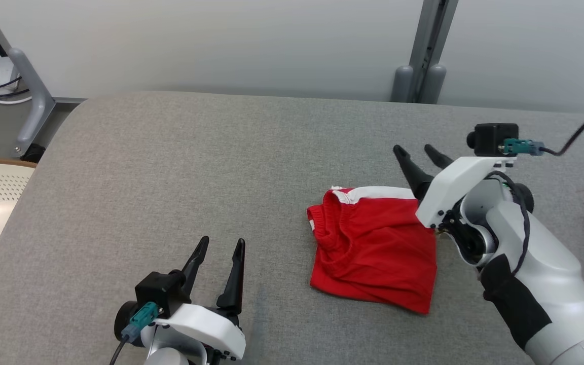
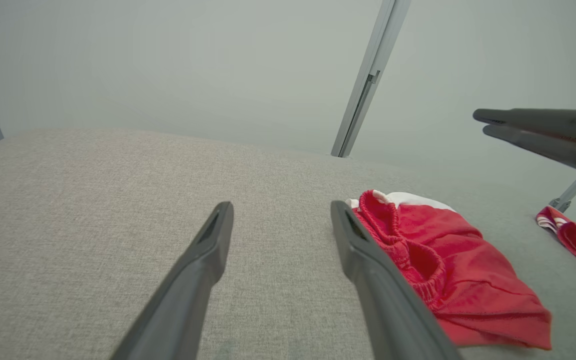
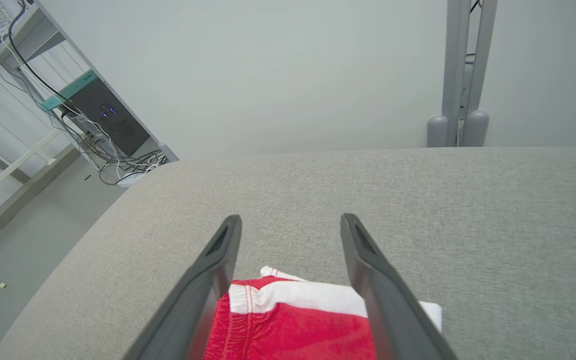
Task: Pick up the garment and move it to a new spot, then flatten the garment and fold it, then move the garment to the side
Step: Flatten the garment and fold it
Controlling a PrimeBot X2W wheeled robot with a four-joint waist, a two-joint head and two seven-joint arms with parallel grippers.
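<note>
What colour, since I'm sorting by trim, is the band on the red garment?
White band; best seen in the right wrist view.

The head camera looks down from above and behind both arms onto the grey table [image 1: 170, 177], taking in most of its top and the wall beyond. The left wrist camera [image 1: 157, 294] sits low and close over the table, facing along its fingers [image 2: 208, 255] toward the wall, shorts [image 2: 458, 270] off to its right. The right wrist camera [image 1: 492, 138] rides higher, tilted down over the shorts' far edge. All three share the shorts and the post [image 1: 426, 40] by the wall.
</note>
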